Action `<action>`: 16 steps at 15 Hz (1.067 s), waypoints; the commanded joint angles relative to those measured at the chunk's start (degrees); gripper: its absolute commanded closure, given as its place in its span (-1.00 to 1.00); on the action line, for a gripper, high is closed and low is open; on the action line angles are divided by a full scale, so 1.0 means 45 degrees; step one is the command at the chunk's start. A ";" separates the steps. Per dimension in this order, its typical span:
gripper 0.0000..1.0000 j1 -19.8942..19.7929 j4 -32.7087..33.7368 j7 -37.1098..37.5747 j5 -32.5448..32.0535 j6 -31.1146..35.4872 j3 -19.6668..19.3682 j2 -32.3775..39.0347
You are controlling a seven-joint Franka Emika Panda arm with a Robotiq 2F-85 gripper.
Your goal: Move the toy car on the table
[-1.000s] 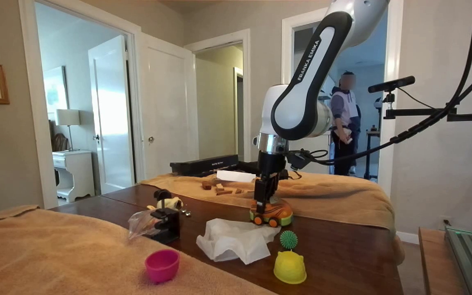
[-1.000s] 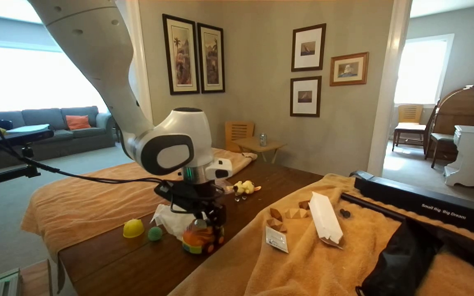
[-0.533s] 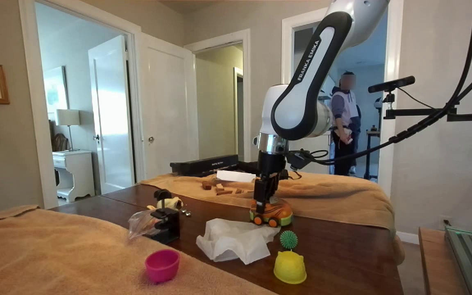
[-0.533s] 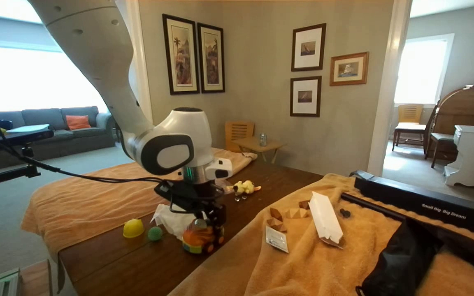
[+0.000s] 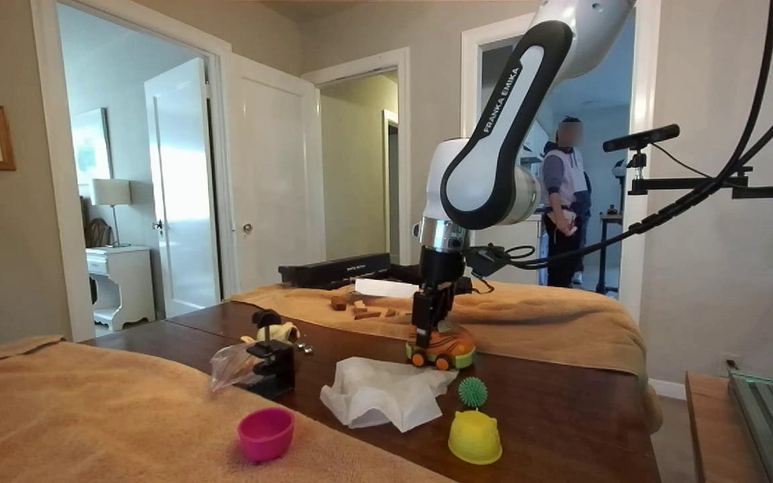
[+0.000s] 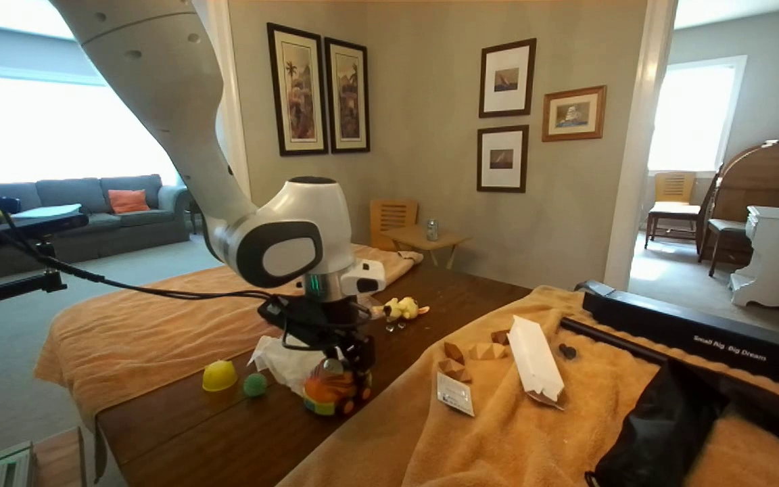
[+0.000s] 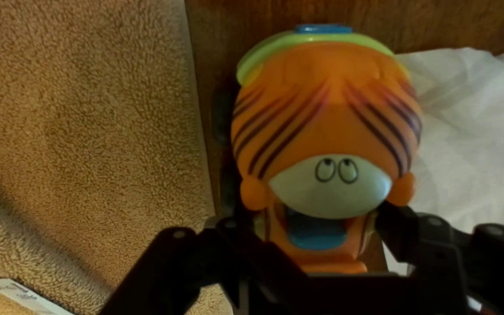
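The toy car [image 5: 452, 345] is orange with dark stripes, a green base and orange wheels. It is upright on or just above the dark brown table [image 5: 561, 409], beside the tan towel's edge; it also shows in an exterior view [image 6: 327, 391]. In the wrist view the car [image 7: 326, 118] shows its striped top, pale face with eyes and blue mouth. My gripper [image 7: 315, 218] has its black fingers on both sides of the car's face end, shut on it. The gripper also shows in both exterior views [image 5: 425, 333] [image 6: 362, 370]. The fingertips are partly hidden by the car.
Crumpled white paper [image 5: 386, 396] lies right beside the car. A green spiky ball [image 5: 472, 392] and a yellow cup [image 5: 475, 439] stand nearby. A pink cup [image 5: 266, 435] and a black clamp [image 5: 276, 365] are further off. Wooden pieces [image 6: 454, 362] lie on the tan towel [image 6: 403, 433].
In the last half second my gripper and the toy car have shifted slightly together, a little left in an exterior view, toward the paper and clamp side. Before that, nothing moved.
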 commanded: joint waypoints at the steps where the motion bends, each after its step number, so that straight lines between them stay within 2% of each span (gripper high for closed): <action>1: 0.11 -0.0024 0.0750 0.0146 -0.0343 -0.0031 -0.0290 0.0926; 9: 0.11 -0.0099 0.1898 0.0013 -0.0483 -0.0085 -0.0505 0.1649; 16: 0.11 -0.0403 0.2926 -0.0382 -0.0327 -0.0329 -0.0310 0.2184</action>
